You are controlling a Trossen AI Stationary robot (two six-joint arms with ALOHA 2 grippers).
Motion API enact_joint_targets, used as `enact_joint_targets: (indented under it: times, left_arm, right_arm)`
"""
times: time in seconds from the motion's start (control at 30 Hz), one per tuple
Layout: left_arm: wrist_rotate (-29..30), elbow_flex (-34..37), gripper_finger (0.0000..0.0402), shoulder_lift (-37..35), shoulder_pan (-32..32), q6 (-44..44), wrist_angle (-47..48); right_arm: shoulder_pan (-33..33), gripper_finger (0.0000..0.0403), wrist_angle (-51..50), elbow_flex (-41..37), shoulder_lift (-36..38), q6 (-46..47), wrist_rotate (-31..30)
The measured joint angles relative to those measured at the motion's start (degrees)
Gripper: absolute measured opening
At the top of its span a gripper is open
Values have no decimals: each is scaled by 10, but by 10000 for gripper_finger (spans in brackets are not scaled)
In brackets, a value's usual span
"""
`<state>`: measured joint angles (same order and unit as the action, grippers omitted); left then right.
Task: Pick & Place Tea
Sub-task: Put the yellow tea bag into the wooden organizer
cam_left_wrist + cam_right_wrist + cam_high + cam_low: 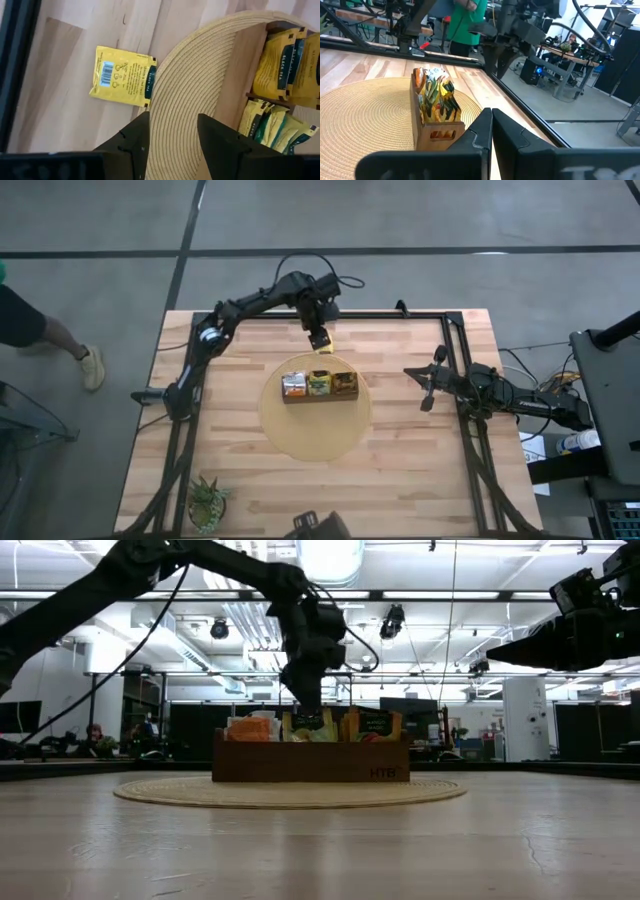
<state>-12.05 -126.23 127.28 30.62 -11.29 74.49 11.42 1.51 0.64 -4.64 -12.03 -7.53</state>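
The left pincer (320, 338) hangs over the far edge of the round woven mat (315, 442), its fingers (134, 145) standing apart with nothing between them. Below it a yellow tea sachet (124, 76) lies flat on the worktop (420, 470), one edge touching or just slipping under the mat's rim; which, I cannot tell. In the high view that sachet is mostly hidden by the arm.

The brown box (319, 386) sits on the mat, holding upright sachets in orange, yellow and dark kinds; the left wrist view cuts off most of it, and the print on the packets is hard to read.

The right pincer (428, 388) waits near the worktop's right side, fingers (476, 131) closed together on nothing.
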Motion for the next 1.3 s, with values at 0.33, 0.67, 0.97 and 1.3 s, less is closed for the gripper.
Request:
enact_joint_targets:
  times: [0.33,0.67,0.97,1.3]
  left_arm:
    - [30,0,158,46,16,-68,-6]
    - [91,1,158,101,52,-87,-35]
    - [81,-20,158,113,55,-99,-56]
    - [58,-20,158,112,51,-92,-90]
  right_arm:
    - [0,9,0,0,0,0,0]
    - [0,9,0,0,0,0,0]
    - [0,9,0,0,0,0,0]
    - [0,9,0,0,0,0,0]
